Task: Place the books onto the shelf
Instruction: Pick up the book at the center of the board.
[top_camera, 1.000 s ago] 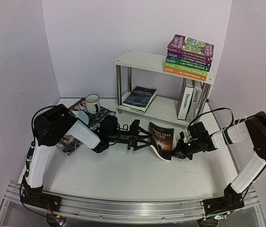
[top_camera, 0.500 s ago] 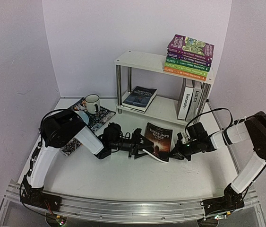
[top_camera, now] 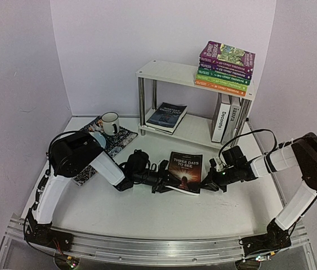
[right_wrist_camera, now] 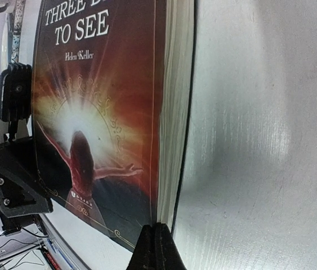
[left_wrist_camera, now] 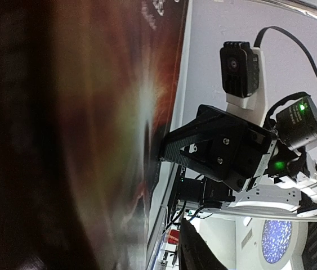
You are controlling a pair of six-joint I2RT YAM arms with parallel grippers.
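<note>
Top external view: a dark book [top_camera: 184,171] titled "Three Days to See" lies cover up on the white table [top_camera: 164,222], in front of the shelf [top_camera: 166,72] and apart from it, between the two arms. The left gripper [top_camera: 159,181] meets the book's left edge. The right gripper [top_camera: 208,181] sits at its right edge.

Right wrist view: the right fingers [right_wrist_camera: 147,247] are pressed together with nothing between them, their tips at the near corner of the page block. A black finger [right_wrist_camera: 17,188] of the left gripper overlaps the cover's far edge. Whether the left jaws pinch the book cannot be told.

Left wrist view: the cover fills the left half, blurred.

On the shelf, a stack of colourful paperbacks [top_camera: 226,67] lies on the right end of the upper board. Two white books [top_camera: 226,118] stand upright on the lower board, and a dark blue book [top_camera: 166,116] lies flat beside them. A mug [top_camera: 110,122] rests on a patterned placemat [top_camera: 119,143] at the left.
</note>
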